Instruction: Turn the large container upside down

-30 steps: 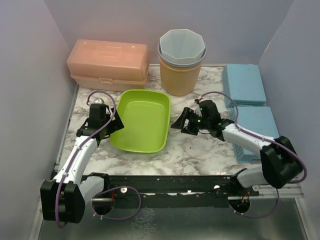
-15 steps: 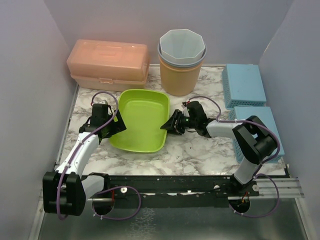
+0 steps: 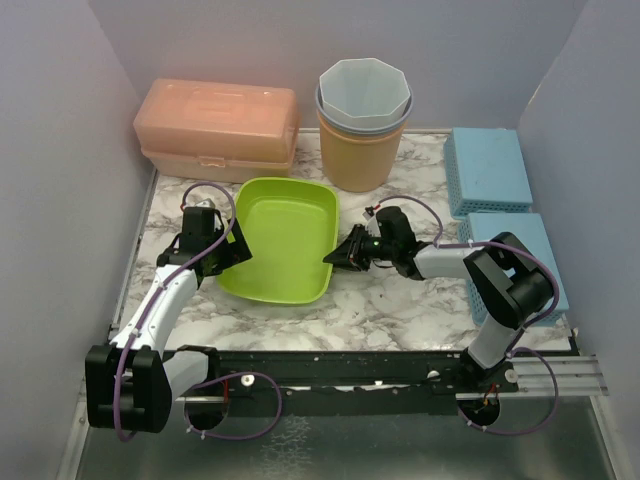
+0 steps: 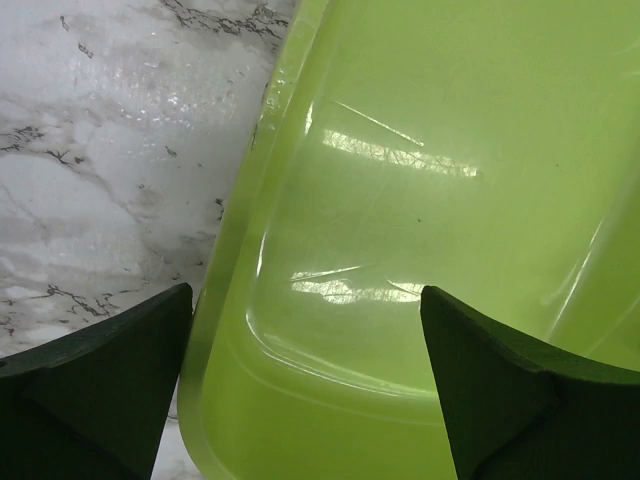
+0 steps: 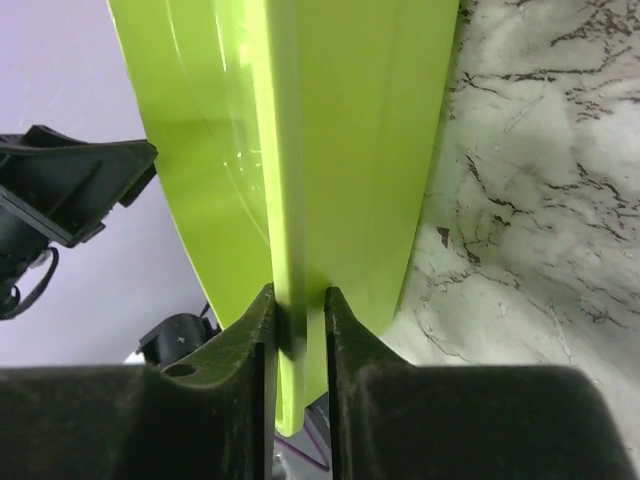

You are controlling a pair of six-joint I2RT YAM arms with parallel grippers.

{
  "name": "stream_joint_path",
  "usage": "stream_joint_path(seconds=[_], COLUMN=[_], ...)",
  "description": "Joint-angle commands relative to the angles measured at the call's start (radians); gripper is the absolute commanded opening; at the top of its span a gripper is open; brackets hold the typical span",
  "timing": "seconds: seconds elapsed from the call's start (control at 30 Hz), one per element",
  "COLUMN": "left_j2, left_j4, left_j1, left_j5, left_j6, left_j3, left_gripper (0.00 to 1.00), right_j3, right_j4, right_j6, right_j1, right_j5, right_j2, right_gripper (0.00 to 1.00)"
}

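Gripping large green container (image 3: 285, 240), centre-left on worktop (image 3: 400, 300): right hand (image 5: 298, 305) pinched on thin right rim; left hand (image 4: 305, 330) wide, astride left rim. Risk: slick rim slipping out mid-flip, container dropping upright.

Lime-green container (image 3: 285, 240); white, grey-veined marble table (image 3: 400, 300).

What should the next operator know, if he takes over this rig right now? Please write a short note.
Right hand: shut on the right rim of the green container.
Left hand: open, fingers on either side of the left rim, not gripping.
Container: on the marble table, open side up.
Done: right grasp. Left to do: probably close the other hand, lift, turn it upside down.
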Motion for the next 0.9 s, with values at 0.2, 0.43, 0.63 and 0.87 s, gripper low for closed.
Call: stream_joint_path(seconds=[0.2, 0.43, 0.63, 0.87], left_j2=[-0.034, -0.092, -0.173, -0.191], left_j4=[0.02, 0.031, 0.067, 0.078], left_j1=[0.007, 0.007, 0.007, 0.007], left_j5=[0.024, 0.036, 0.065, 0.06], left_j6=[0.006, 0.016, 0.035, 0.039], left_j3=[-0.003, 0.004, -0.023, -0.035], left_gripper=[0.97, 0.99, 0.99, 0.99], right_j3=[-0.011, -0.025, -0.049, -0.11], right_j4=[-0.084, -0.353, -0.658, -0.881], right_j6=[-0.057, -0.178, -0.325, -0.357], right_j1=[0.005, 0.005, 0.005, 0.005], right_j5=[0.054, 0.209, 0.386, 0.552], right_j2=[-0.078, -0.259, -0.455, -0.576], right_gripper=[0.04, 0.03, 0.05, 0.13])
